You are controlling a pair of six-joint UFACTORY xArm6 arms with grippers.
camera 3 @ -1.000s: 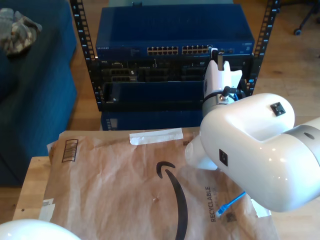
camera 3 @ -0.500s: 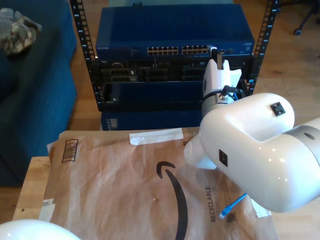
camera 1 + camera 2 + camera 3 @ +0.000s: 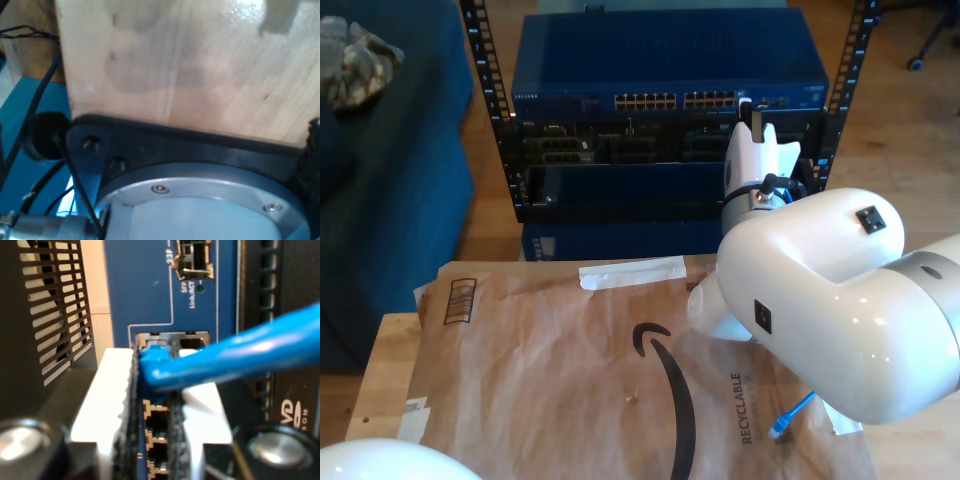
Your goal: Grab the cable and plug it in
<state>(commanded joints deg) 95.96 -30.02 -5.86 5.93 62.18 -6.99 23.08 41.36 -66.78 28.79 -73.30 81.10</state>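
The cable (image 3: 250, 350) is thin and bright blue. My second gripper (image 3: 157, 385) is shut on its plug (image 3: 152, 356), with a white finger (image 3: 112, 390) on either side. The plug's tip is at the mouth of a port (image 3: 170, 340) on the blue switch (image 3: 150, 290); how deep it sits cannot be told. In the exterior view my second gripper (image 3: 752, 112) is up against the right end of the switch's port row (image 3: 675, 101). The cable's free end (image 3: 790, 413) lies on the brown paper under the big white arm (image 3: 830, 300).
A brown paper mailer (image 3: 570, 370) covers the wooden table (image 3: 385, 370) in front of the rack. Black rack units (image 3: 620, 145) sit under the switch. A blue sofa (image 3: 390, 190) fills the exterior view's left. The first wrist view faces the wood tabletop (image 3: 190, 65) and a black base plate (image 3: 165, 145).
The second arm has shifted slightly toward the exterior view's left at the switch. The cable's free end has slid a little to the right and toward the near edge across the paper.
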